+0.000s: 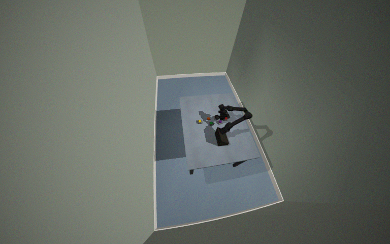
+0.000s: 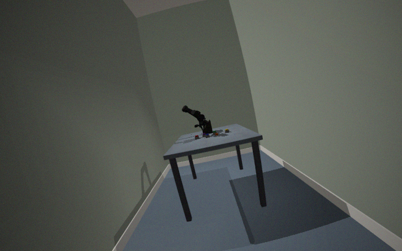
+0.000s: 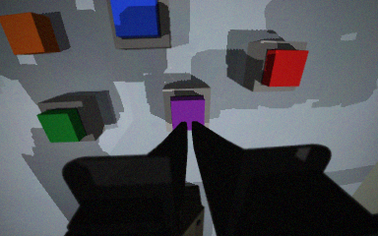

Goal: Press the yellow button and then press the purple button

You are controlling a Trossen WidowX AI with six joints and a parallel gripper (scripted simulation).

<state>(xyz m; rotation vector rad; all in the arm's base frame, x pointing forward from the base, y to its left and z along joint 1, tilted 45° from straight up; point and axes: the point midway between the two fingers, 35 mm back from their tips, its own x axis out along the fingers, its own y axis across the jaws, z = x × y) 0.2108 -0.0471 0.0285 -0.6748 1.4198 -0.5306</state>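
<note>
My gripper (image 3: 189,126) is shut and empty, pointing down at the purple button (image 1: 220,122) (image 3: 187,110). In the wrist view its fingertips overlap the near edge of the purple cap; they are close above it or touching, I cannot tell which. The purple cap stands up from its grey housing. The yellow button (image 1: 199,121) (image 2: 226,130) sits away from the gripper, at the left of the group in the top view, and is out of the wrist view.
The green button (image 1: 211,123) (image 3: 63,126) is left of the purple one, the red button (image 3: 285,68) right, and the blue button (image 3: 135,19) beyond. An orange block (image 1: 208,118) (image 3: 31,33) lies at the upper left of the wrist view. All are on the grey table (image 1: 201,155).
</note>
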